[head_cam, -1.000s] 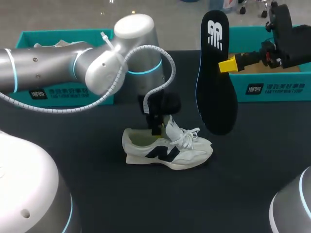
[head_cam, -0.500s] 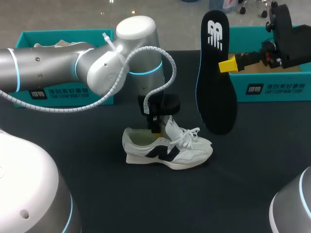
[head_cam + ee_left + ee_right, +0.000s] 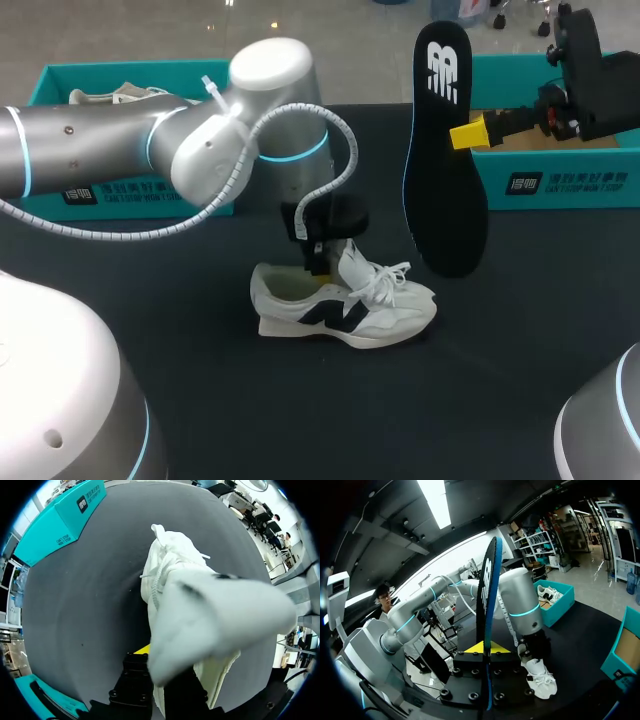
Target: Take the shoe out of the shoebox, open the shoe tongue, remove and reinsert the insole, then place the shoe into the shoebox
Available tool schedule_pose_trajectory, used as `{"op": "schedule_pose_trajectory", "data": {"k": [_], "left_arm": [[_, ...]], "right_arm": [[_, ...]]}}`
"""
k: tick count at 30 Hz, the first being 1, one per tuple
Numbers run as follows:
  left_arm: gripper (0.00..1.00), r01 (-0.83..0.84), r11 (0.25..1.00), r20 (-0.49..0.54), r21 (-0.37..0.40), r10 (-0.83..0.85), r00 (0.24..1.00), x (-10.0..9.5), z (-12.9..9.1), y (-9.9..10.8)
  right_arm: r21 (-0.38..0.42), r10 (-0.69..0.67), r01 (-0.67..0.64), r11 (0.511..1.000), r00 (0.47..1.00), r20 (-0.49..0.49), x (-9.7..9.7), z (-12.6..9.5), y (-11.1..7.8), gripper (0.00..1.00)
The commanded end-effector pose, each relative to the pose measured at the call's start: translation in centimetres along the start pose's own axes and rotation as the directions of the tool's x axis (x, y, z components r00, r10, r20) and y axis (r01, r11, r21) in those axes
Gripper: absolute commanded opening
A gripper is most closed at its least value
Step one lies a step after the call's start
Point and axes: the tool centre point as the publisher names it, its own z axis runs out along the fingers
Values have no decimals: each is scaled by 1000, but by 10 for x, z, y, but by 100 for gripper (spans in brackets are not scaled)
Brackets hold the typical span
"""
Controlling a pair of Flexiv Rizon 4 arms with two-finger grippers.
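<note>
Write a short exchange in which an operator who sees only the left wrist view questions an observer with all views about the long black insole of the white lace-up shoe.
Operator: The white lace-up shoe fills my view. Where is its insole?
Observer: The long black insole is out of the shoe, held upright near the shoe's toe, on the right arm's side.
Operator: What holds it there?
Observer: The right gripper, shut on the insole's edge at roughly mid-length.

The black worktop stretches wide and dark. Over at its far left corner sits a teal box, with a second white shoe resting inside.
</note>
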Motion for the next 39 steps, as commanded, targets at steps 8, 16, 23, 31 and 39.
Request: {"op": "schedule_pose_trajectory", "data": {"k": [8, 16, 23, 31, 39], "left_arm": [[0, -270, 956, -191, 115, 288, 938, -3, -24, 8], [0, -658, 721, -456, 218, 671, 584, -8, -27, -4], [0, -852, 423, -529, 309, 821, 216, -6, -29, -14], [0, -875, 381, -412, 298, 879, 242, -6, -57, -4], [0, -875, 381, -412, 298, 879, 242, -6, -57, -4]], "right_arm": [[2, 0, 0, 1000, 1000, -1, -2, 2, 1, 0], [2, 0, 0, 1000, 1000, -1, -2, 2, 1, 0], [2, 0, 0, 1000, 1000, -1, -2, 2, 1, 0], [2, 0, 0, 1000, 1000, -1, -2, 2, 1, 0], [2, 0, 0, 1000, 1000, -1, -2, 2, 1, 0]]}}
